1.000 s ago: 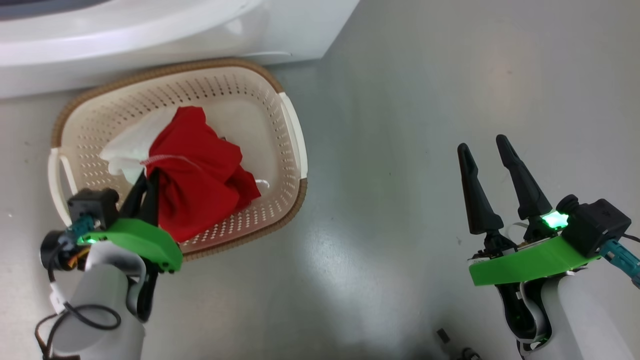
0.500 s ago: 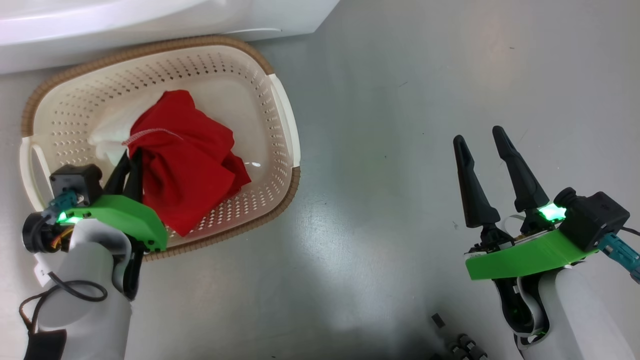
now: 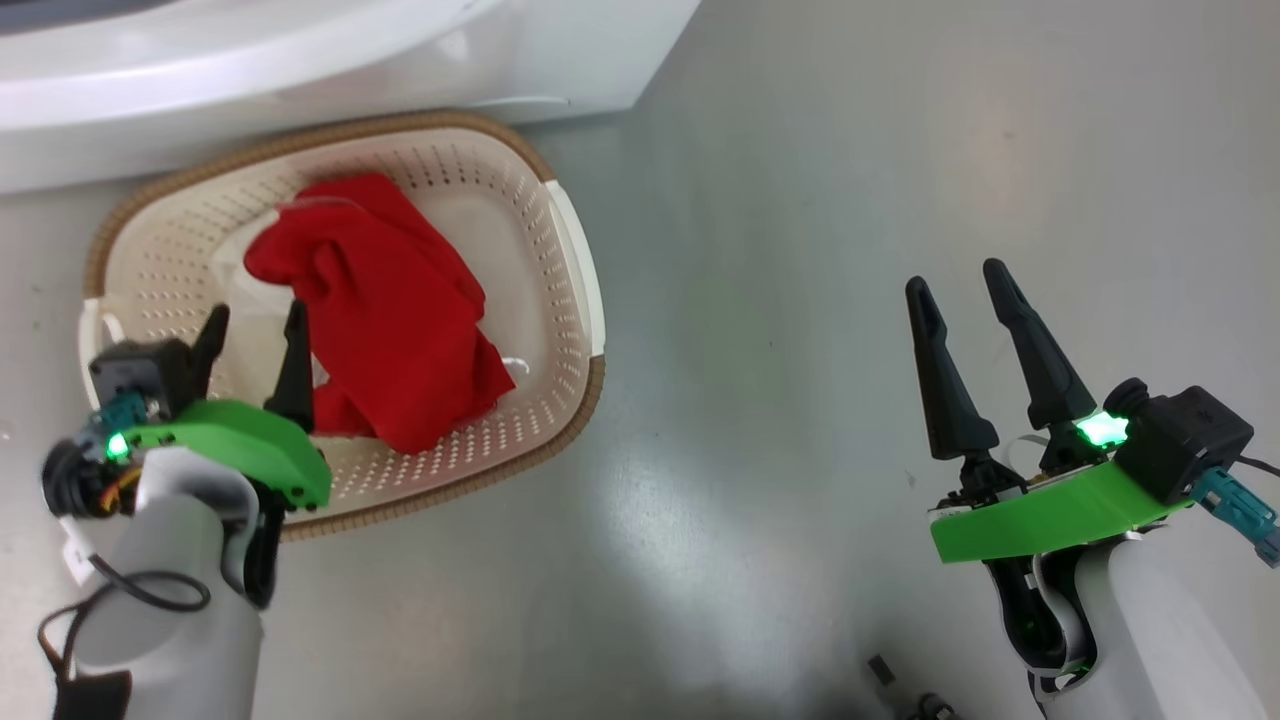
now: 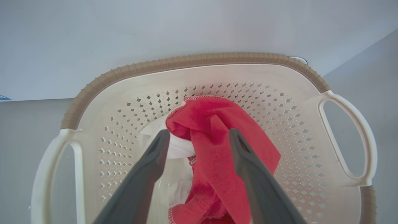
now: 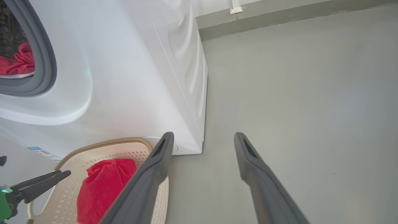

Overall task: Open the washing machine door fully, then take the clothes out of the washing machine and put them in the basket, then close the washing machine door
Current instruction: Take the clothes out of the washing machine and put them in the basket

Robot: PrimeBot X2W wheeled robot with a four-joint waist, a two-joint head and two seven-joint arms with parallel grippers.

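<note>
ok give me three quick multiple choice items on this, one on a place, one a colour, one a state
1. Where does the red cloth by the left gripper lie? A on the floor B in the basket C on a table
2. What colour is the basket's rim? A brown B blue C black
3. How is the left gripper? A shut on cloth B shut on nothing C open
Answers: 1 B, the basket's walls surround it; 2 A, a brown band rings the top; 3 C, its fingers stand apart.

A crumpled red garment [image 3: 385, 310] lies heaped in the cream, brown-rimmed basket [image 3: 400, 125] at the foot of the white washing machine [image 5: 124, 77]. More red fabric [image 5: 18, 62] lies inside the washing machine, behind its grey gasket [image 5: 49, 62].
</note>
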